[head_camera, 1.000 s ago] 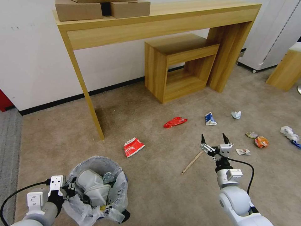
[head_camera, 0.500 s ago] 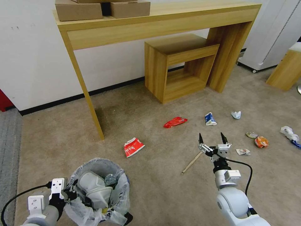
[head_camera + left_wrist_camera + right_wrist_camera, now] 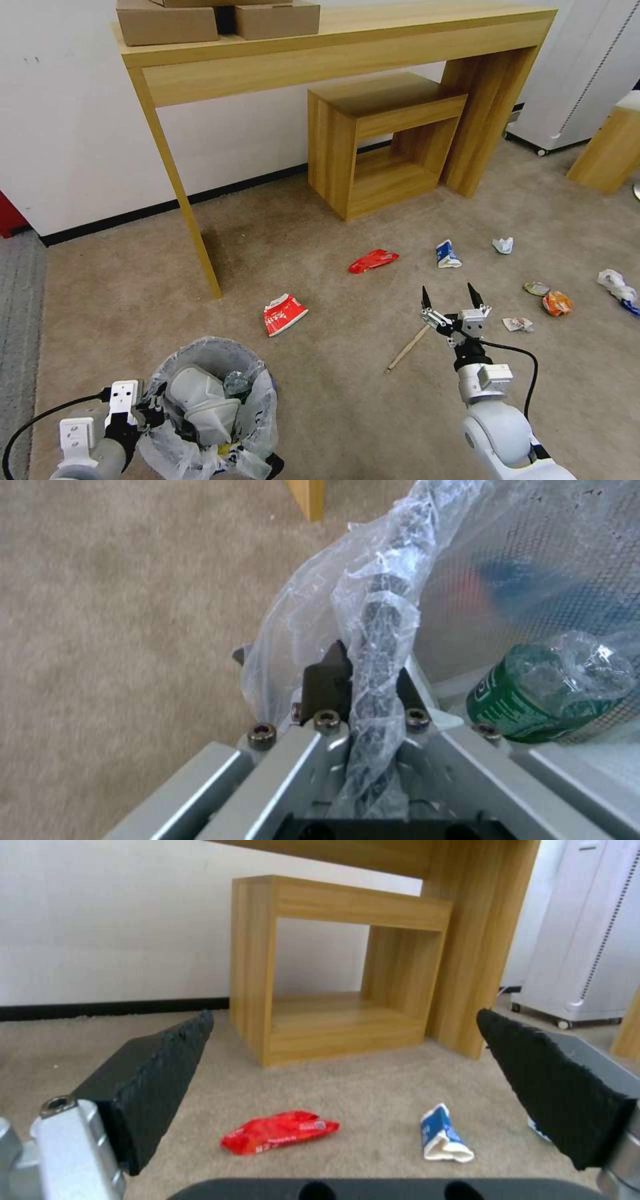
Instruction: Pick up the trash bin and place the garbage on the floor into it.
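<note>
- Our left gripper [image 3: 155,415] is low on our left side, and its jaws are closed tight on the rim of the trash bin [image 3: 212,407].
- In the left wrist view the crinkly bag over the rim [image 3: 377,630] is pinched between the two dark fingers [image 3: 327,682].
- The trash bin is right beside that gripper, down in front of us. We cannot tell if it sits on the carpet [image 3: 333,400] or hangs a bit above it.
- Inside the bin we see a white slipper [image 3: 200,403] and a clear bottle with a green label [image 3: 540,695].
- Our right gripper [image 3: 450,299] is held out over the carpet on our right side. Its jaws are wide open and hold nothing.
- A wooden stick [image 3: 408,349] lies on the carpet just beside the right gripper, on its left.
- A red and white crushed cup [image 3: 284,313] lies near the leg of the tall bench [image 3: 333,47].
- A red wrapper [image 3: 373,260] and a blue and white carton [image 3: 447,254] lie farther ahead, near the small wooden shelf [image 3: 383,143].
- Between the open fingers [image 3: 153,1080] of the right wrist view we see the red wrapper [image 3: 279,1137] and the carton [image 3: 443,1140] on the floor.
- An orange wrapper [image 3: 557,303] and a bit of crumpled paper [image 3: 517,324] lie off to the right of the right gripper.
- Brown boxes [image 3: 213,19] sit on top of the bench.
</note>
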You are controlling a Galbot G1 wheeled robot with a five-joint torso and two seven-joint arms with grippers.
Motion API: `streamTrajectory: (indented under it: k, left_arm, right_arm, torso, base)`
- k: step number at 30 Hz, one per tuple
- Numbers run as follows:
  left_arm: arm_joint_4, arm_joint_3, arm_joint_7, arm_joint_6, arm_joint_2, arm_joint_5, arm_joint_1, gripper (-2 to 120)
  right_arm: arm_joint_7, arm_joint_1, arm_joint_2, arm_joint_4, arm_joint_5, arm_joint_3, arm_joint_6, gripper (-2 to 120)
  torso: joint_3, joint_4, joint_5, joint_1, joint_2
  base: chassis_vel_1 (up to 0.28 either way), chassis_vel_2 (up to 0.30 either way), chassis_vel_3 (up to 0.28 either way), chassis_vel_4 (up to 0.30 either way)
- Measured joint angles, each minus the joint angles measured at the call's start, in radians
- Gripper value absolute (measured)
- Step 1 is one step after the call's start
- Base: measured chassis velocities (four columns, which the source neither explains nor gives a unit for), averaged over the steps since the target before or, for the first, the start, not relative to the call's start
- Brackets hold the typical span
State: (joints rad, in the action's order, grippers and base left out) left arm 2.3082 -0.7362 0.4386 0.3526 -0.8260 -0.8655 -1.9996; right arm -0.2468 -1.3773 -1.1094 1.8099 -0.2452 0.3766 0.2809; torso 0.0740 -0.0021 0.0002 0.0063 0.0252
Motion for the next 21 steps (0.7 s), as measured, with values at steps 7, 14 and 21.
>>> streamTrajectory:
  k: [7,14,21]
  left_arm:
    - [-0.006,-0.001,-0.013,-0.008,-0.003,0.023,0.000,0]
    - [-0.025,-0.002,-0.029,-0.041,0.002,0.060,0.022,0]
    - [-0.033,0.003,-0.030,-0.055,0.005,0.063,0.025,0]
  right_arm:
    - [0.003,0.000,0.001,-0.012,0.021,-0.002,0.027,100]
    - [0.022,0.003,0.004,-0.034,0.025,0.007,0.053,100]
    - [0.041,0.008,-0.001,-0.056,0.030,0.008,0.068,100]
  torso:
    - [0.001,0.0000,0.0001,0.000,0.000]
    - [0.000,0.0000,-0.0002,0.000,0.000]
    - [0.000,0.0000,-0.0002,0.000,0.000]
  base:
    - [-0.167,0.146,0.152,-0.147]
    - [-0.036,0.037,0.034,-0.028]
    - [0.000,0.000,0.000,0.000]
